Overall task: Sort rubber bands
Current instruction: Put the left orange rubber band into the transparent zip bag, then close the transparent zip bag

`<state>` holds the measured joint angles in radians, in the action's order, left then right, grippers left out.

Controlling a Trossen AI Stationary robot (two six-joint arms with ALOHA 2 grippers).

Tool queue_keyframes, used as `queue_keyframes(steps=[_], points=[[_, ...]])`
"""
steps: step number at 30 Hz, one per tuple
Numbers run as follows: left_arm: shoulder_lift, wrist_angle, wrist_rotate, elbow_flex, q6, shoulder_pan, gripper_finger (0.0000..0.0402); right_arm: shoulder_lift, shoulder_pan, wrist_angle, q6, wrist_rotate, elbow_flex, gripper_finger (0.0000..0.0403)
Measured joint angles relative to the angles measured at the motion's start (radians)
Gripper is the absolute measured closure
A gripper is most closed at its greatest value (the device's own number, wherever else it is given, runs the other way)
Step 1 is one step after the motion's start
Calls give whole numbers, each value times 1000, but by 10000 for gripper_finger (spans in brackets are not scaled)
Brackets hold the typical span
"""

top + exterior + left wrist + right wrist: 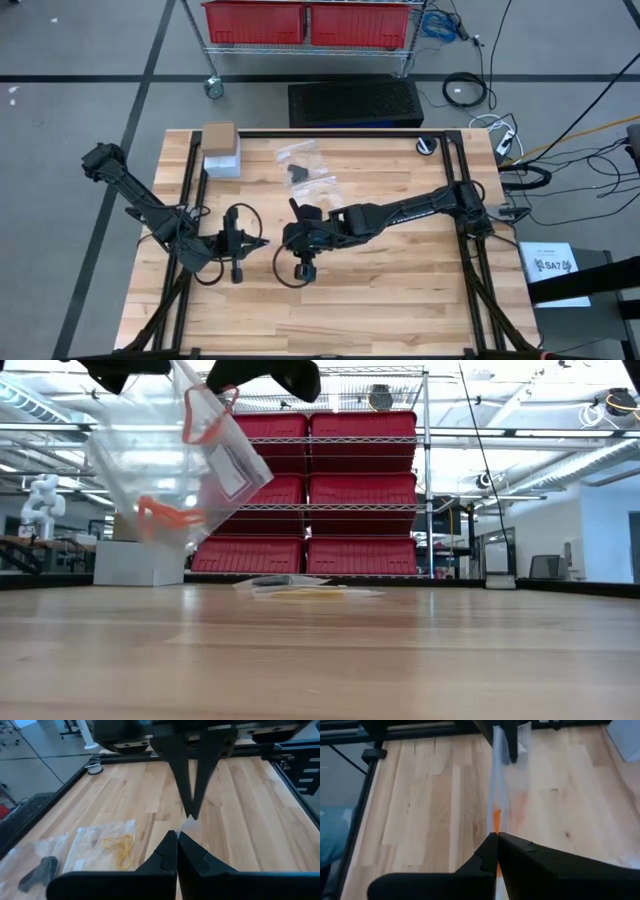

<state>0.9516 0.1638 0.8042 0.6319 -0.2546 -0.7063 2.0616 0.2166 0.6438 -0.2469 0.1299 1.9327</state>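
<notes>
A clear plastic bag (175, 475) with orange rubber bands (165, 515) inside hangs tilted above the table between my two grippers, clear of the wood. My left gripper (256, 243) is shut on the bag from the left. My right gripper (288, 240) is shut on it from the right. In the low view only their undersides show at the top edge, the left gripper (120, 370) and the right gripper (265, 375). A looped orange-red rubber band is near the bag's top. Loose bands outside bags do not show. My left gripper (177, 836) pinches the bag's upper edge (189, 825) between its two shut fingers, reaching level from the table's left. The bag hangs below, lifted clear. My right gripper (496, 837) pinches the bag's upper edge (496, 822) between its shut fingers, slanting down from the table's right, opposite the left gripper. The clear film stretches between the two holds; the rest hangs below with the orange bands.
Two more clear bags lie flat toward the far middle of the table: one with yellow bands (117, 847), one with something black (40, 872). A white box (221, 160) with a cardboard box (219, 135) stands at the far left. Black frame rails (190, 200) border the table.
</notes>
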Motion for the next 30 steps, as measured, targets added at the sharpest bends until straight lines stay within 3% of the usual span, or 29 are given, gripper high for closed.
queue_keyframes(steps=[9, 17, 30], points=[[0, 0, 30, 0, -23, 0, 401, 0, 0, -36, 1, 6, 0, 386], [0, 0, 36, 0, -26, 0, 401, 0, -1, -35, 8, 105, 0, 371], [0, 0, 36, 0, -26, 0, 401, -11, 1, -35, 9, 106, 8, 232]])
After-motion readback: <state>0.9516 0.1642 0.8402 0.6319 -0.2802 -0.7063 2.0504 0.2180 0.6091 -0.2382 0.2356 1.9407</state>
